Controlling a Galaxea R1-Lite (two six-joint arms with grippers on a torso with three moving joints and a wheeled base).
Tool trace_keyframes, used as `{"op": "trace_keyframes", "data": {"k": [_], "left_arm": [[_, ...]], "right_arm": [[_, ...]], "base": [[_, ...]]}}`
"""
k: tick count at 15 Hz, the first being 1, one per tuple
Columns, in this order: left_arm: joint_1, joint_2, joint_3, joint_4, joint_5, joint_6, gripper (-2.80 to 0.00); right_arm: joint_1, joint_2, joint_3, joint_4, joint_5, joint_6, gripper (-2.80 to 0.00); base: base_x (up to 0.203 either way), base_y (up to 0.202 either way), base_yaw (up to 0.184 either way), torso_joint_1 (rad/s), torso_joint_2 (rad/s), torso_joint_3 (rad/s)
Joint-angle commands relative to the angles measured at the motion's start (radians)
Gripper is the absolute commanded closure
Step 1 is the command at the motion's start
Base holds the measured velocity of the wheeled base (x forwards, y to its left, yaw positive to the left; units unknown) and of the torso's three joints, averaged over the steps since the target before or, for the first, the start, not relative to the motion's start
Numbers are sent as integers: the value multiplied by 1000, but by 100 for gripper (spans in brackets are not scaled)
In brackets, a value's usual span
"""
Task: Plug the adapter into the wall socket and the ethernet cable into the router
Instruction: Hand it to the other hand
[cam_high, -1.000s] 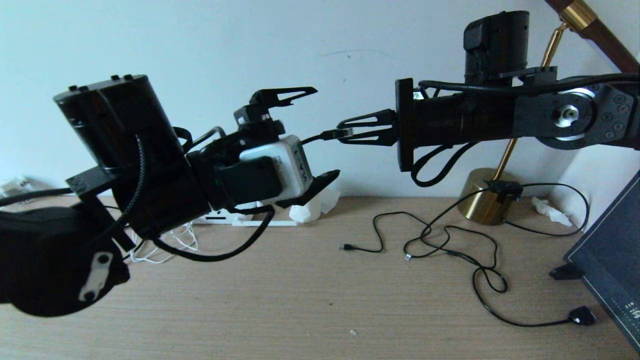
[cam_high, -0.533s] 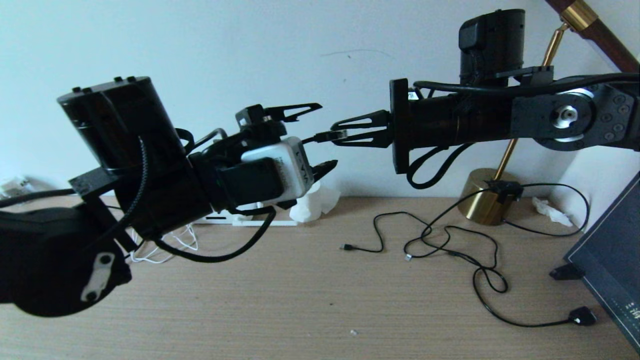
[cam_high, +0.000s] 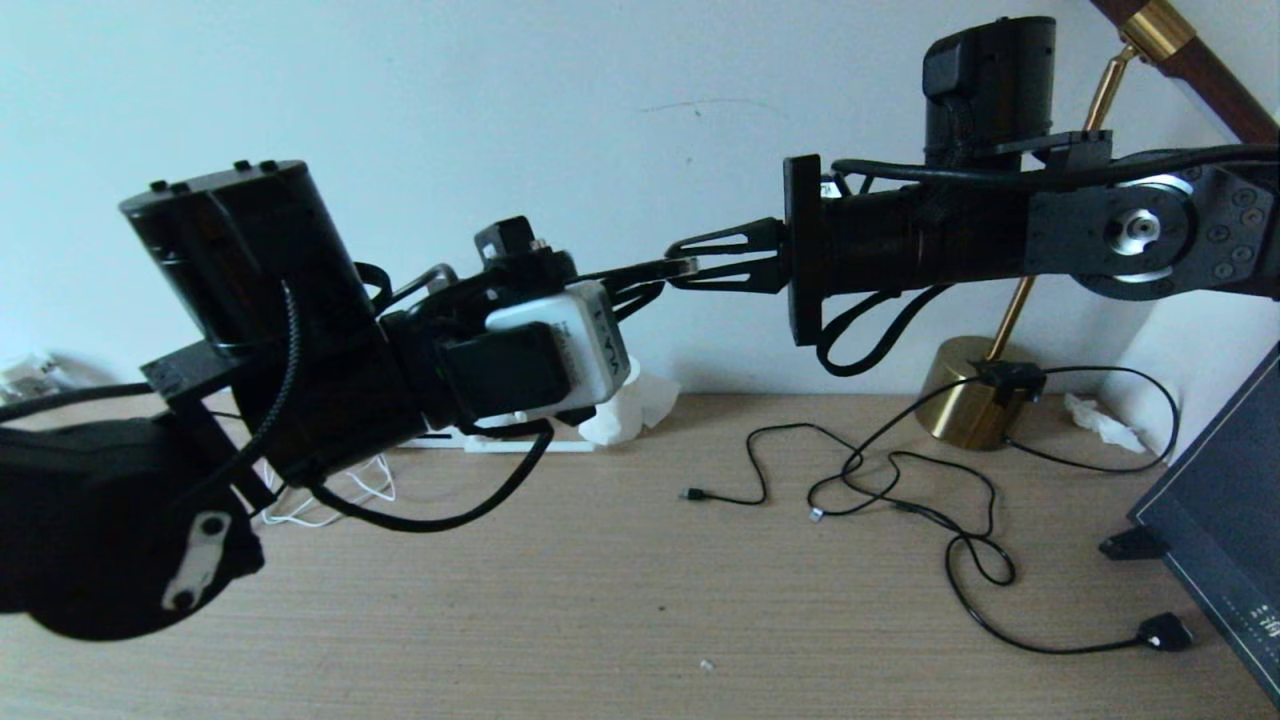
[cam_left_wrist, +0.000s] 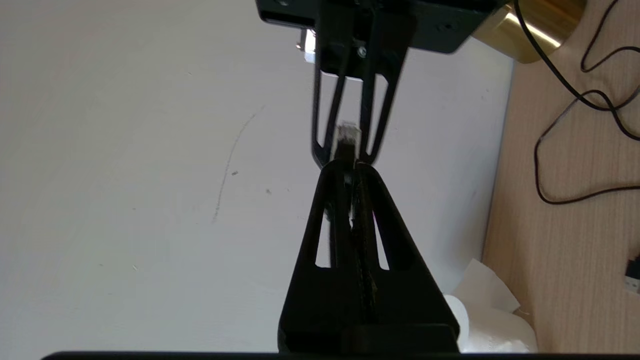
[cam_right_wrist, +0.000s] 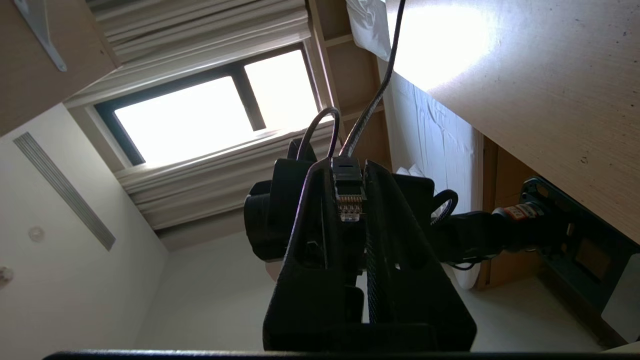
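The ethernet cable's plug (cam_high: 683, 266) hangs in mid-air above the table, pinched at the tips of my right gripper (cam_high: 688, 268), which reaches in from the right. In the right wrist view the plug (cam_right_wrist: 348, 197) shows its gold contacts between the fingers (cam_right_wrist: 310, 210). My left gripper (cam_high: 648, 286) meets it tip to tip and is shut on the black cable just behind the plug (cam_left_wrist: 347, 134). A flat white piece with a stick (cam_high: 500, 445), probably the router, peeks out behind the left arm. A thin white cord (cam_high: 330, 500) lies there; the adapter and wall socket are out of view.
A white paper roll (cam_high: 622, 408) stands by the wall. Thin black USB cables (cam_high: 900, 485) sprawl across the wooden table (cam_high: 640, 610) toward a brass lamp base (cam_high: 965, 400). A dark panel (cam_high: 1225, 520) fills the right edge. The wall is close behind both grippers.
My left gripper's fingers, wide open a second ago, have closed onto the cable beside the plug. The right gripper kept its hold and barely moved.
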Motion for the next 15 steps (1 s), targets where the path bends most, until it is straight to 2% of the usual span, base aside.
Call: {"op": "trace_keyframes", "data": {"k": [1, 7, 8, 15], "left_arm": [[0, -3, 3, -5, -2, 4, 0], [0, -13, 1, -8, -1, 1, 0], [0, -15, 1, -8, -1, -3, -280], [0, -17, 10, -13, 17, -12, -280]], "right_arm": [[1, -4, 0, 0, 6, 7, 0], [3, -5, 2, 0, 6, 6, 0], [3, -6, 2, 0, 6, 8, 0], [7, -37, 28, 1, 6, 10, 0]], "base": [[0, 0, 0, 0, 0, 0], [0, 0, 0, 0, 0, 0], [0, 0, 0, 0, 0, 0], [0, 0, 0, 0, 0, 0]]}}
